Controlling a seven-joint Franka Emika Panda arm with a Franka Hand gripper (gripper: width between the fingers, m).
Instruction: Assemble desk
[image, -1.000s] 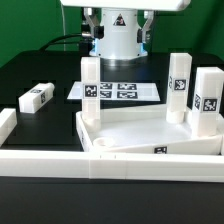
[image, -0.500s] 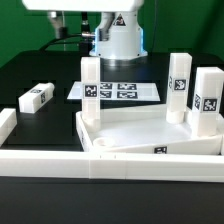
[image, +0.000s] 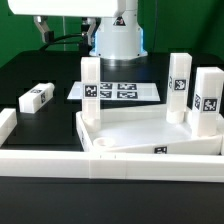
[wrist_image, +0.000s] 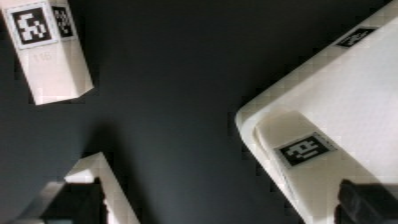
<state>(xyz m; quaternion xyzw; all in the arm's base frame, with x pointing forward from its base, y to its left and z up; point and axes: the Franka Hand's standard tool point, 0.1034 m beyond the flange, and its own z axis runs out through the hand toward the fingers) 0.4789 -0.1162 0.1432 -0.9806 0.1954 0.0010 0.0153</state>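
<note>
The desk top (image: 140, 133) lies as a white rimmed tray on the black table. Three legs stand upright in its corners: one (image: 91, 85) toward the exterior view's left and two (image: 178, 84) (image: 208, 96) toward its right. A fourth leg (image: 36, 97) lies loose on the table at the left. In the wrist view that loose leg (wrist_image: 50, 52) shows with its tag, and a corner of the desk top (wrist_image: 329, 110) sits opposite it. My gripper (wrist_image: 222, 205) hangs open over bare black table between them, holding nothing. Both fingertips are dark.
The marker board (image: 115, 91) lies flat behind the desk top. A long white border rail (image: 90, 160) runs along the front and another piece (image: 5, 124) stands at the left edge. The robot's base (image: 118, 35) is at the back.
The arm's upper link has swung across the top toward the exterior view's left. The desk top, the legs and the loose leg have not moved. The gripper stays open.
</note>
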